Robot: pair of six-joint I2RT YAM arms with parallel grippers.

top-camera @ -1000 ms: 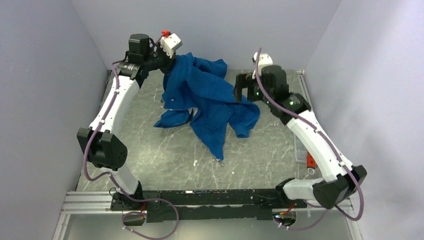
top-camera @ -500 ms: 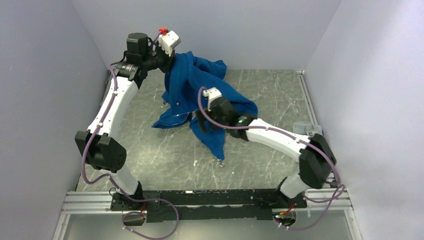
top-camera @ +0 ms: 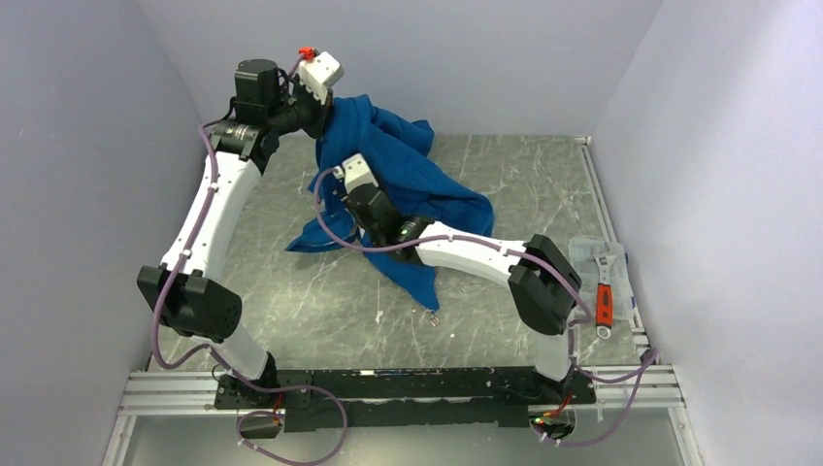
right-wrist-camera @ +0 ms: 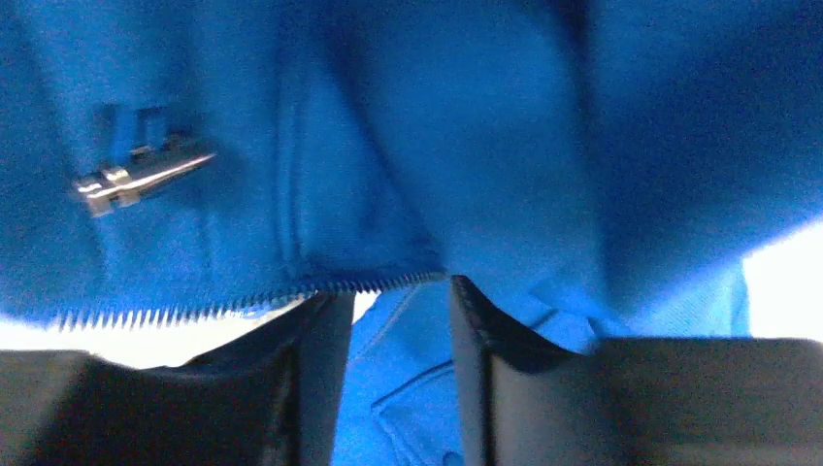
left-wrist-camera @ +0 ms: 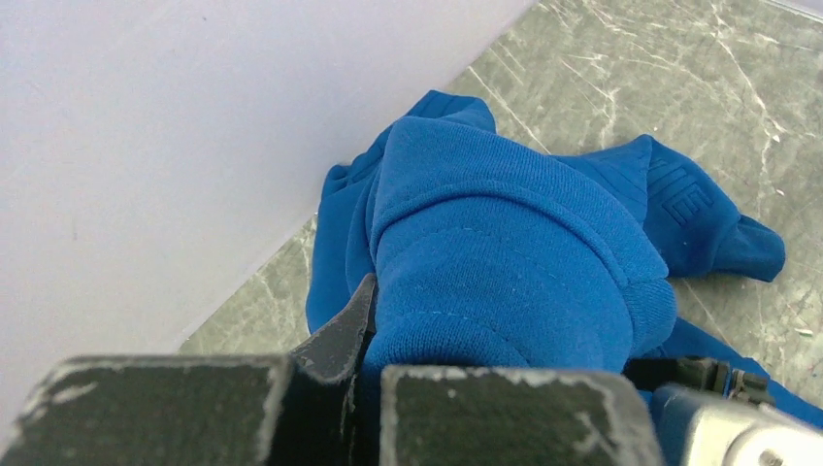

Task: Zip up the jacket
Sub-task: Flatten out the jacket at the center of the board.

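The bright-blue jacket [top-camera: 412, 180] hangs from my left gripper [top-camera: 325, 109] near the back wall and trails down onto the table. In the left wrist view that gripper [left-wrist-camera: 374, 320] is shut on a thick fold of the jacket [left-wrist-camera: 505, 243]. My right gripper [top-camera: 340, 199] is pushed into the jacket's middle. In the right wrist view its jaws [right-wrist-camera: 400, 291] stand a little apart, with the toothed zipper edge [right-wrist-camera: 243, 296] at the fingertips and blue cloth behind the gap. A silver zipper pull [right-wrist-camera: 141, 175] lies up and to the left on the jacket [right-wrist-camera: 437, 146].
A red-handled wrench [top-camera: 602, 291] lies in a clear pouch at the table's right edge. A small metal piece [top-camera: 429, 313] sits by the jacket's lowest tip. Grey walls close in the back and both sides.
My right arm has swung from the far right across the jacket to its left-middle, and its jaws have narrowed from wide open. My left gripper has lifted the jacket slightly.
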